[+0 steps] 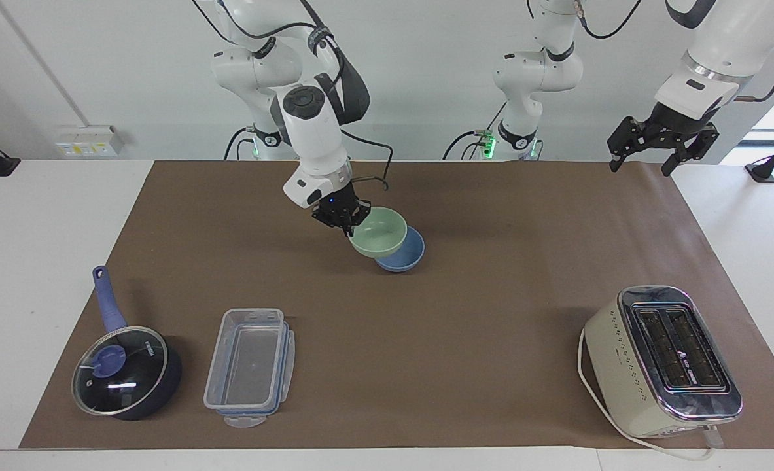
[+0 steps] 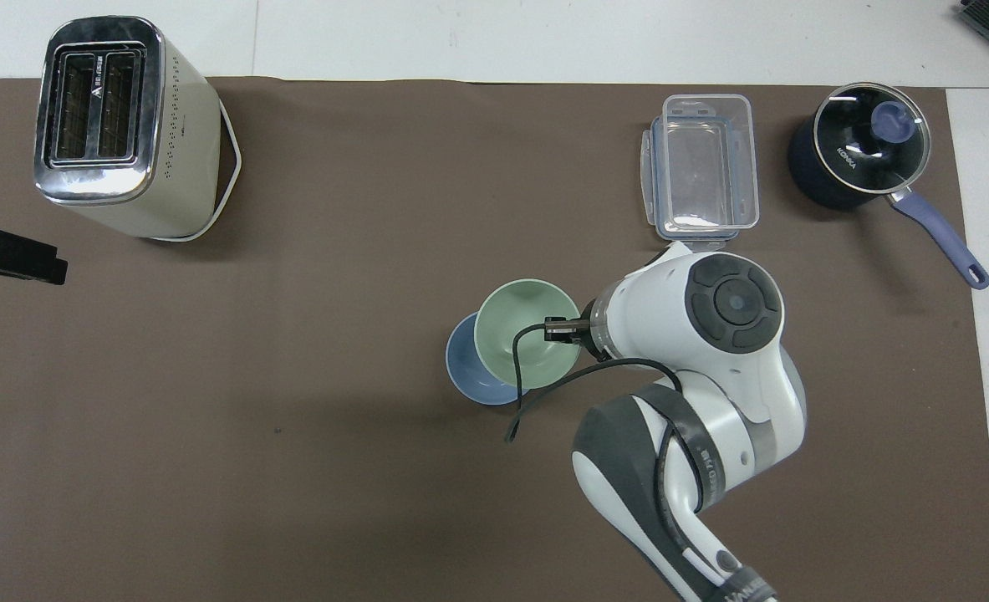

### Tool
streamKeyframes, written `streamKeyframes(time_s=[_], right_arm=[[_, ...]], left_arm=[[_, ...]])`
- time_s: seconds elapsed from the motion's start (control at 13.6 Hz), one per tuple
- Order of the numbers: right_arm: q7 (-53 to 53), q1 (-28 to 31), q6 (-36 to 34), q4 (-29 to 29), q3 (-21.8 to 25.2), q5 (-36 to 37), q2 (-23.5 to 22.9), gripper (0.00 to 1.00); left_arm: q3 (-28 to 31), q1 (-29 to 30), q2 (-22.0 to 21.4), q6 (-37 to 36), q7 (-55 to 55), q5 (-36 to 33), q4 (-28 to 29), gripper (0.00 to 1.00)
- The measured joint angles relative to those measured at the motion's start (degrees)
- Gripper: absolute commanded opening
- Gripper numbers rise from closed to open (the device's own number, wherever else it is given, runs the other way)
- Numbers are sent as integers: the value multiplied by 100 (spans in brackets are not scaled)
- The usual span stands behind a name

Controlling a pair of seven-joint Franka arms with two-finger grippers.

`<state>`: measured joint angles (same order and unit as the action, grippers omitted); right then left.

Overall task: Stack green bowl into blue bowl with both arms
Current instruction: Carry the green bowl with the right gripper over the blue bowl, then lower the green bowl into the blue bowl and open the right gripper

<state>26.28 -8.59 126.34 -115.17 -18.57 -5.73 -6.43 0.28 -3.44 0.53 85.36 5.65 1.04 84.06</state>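
Holding the green bowl (image 1: 379,230) by its rim, right gripper (image 1: 342,220) fingers clenched, above the blue bowl (image 1: 405,256); centre it before lowering; left gripper (image 1: 661,140) waits, fingers released.

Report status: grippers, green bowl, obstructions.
Right gripper shut on green bowl, over blue bowl. Left gripper open, waiting. Nothing between bowls.

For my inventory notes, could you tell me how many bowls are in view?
2. The green bowl hangs from the right gripper over the blue bowl, which sits mid-table on the brown mat.
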Motion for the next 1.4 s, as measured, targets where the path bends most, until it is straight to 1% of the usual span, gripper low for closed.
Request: streamKeyframes(time_s=[0.22, 0.37, 0.66, 1.1, 1.4], right_arm=[[370, -224, 277, 3, -1, -2, -326, 0], [407, -264, 311, 12, -1, -2, -427, 0], [591, -486, 324, 25, 0, -3, -540, 0], [591, -438, 330, 30, 47, -2, -561, 0], [591, -445, 438, 30, 46, -2, -671, 0]], left_arm=[[12, 2, 0, -1, 0, 0, 0, 100], [12, 2, 0, -5, 0, 0, 0, 100], [14, 2, -1, -9, 0, 0, 0, 100], [4, 2, -1, -9, 0, 0, -1, 100], [-1, 2, -1, -9, 0, 0, -7, 100]])
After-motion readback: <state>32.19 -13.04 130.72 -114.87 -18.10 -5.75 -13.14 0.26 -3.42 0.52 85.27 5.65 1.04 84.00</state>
